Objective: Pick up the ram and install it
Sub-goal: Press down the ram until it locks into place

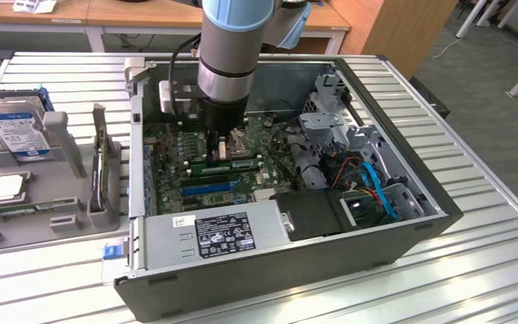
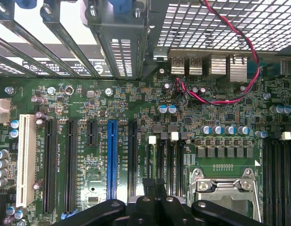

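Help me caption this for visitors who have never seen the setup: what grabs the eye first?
The open computer case on the slatted metal table, with the robot arm plunging into it from above. Its shut gripper sits over the green motherboard, by the memory slots. At the exterior view's left, a grey tray holds a blue-labelled hard drive.

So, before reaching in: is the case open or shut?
Open: the case lies on its side, panel off, motherboard exposed.
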Action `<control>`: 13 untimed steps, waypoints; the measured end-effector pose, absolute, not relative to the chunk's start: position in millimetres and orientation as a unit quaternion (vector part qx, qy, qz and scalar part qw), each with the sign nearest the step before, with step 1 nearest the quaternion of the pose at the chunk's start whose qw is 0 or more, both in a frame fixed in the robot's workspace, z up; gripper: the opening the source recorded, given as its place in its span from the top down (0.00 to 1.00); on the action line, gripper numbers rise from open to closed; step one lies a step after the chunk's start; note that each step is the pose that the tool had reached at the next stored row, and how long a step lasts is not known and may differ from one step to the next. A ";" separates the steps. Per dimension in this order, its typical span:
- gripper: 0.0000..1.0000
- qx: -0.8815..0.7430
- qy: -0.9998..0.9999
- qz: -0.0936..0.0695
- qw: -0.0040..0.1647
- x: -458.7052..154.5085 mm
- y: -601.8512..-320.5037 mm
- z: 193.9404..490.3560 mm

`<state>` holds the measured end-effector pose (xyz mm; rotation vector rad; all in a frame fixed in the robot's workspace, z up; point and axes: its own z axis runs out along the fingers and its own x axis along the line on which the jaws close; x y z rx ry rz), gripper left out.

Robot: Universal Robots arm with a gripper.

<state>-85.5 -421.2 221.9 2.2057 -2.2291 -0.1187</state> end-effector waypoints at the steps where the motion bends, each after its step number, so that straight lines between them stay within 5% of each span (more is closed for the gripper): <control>1: 0.90 0.703 -0.710 -0.038 0.002 -85.5 -421.2 221.9; 13: 0.90 0.703 -0.710 -0.038 0.001 -85.4 -421.1 222.3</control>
